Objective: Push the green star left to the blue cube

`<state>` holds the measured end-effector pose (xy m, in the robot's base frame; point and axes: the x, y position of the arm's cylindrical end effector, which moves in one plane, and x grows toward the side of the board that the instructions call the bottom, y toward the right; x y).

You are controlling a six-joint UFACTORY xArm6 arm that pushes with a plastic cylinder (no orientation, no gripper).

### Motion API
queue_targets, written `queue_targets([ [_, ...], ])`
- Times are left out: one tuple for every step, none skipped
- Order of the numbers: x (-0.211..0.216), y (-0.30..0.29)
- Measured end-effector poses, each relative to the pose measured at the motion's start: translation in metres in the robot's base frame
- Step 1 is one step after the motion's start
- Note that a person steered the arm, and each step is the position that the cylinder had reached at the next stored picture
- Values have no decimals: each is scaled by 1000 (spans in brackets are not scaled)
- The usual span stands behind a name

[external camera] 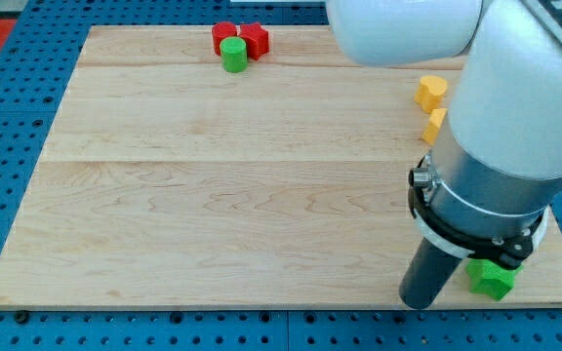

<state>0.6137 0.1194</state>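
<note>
The green star [492, 279] lies near the board's bottom right corner, partly covered by the arm above it. My tip [420, 303] rests on the board just to the view's left of the star, close to the bottom edge; I cannot tell whether they touch. No blue cube shows in this view; the arm's large body hides much of the board's right side.
Two red blocks [240, 38] and a green cylinder [233, 55] sit together at the board's top edge. A yellow heart-like block [431, 92] and another yellow block [435, 126], partly hidden by the arm, lie at the right. The wooden board [213, 195] lies on a blue pegboard.
</note>
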Motion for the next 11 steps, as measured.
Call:
queue_targets([
  [-78, -8],
  [-191, -9],
  [-300, -5],
  [-376, 62],
  [-342, 180],
  [-253, 204],
  [-161, 195],
  [-71, 176],
  [0, 136],
  [1, 58],
  [-26, 19],
])
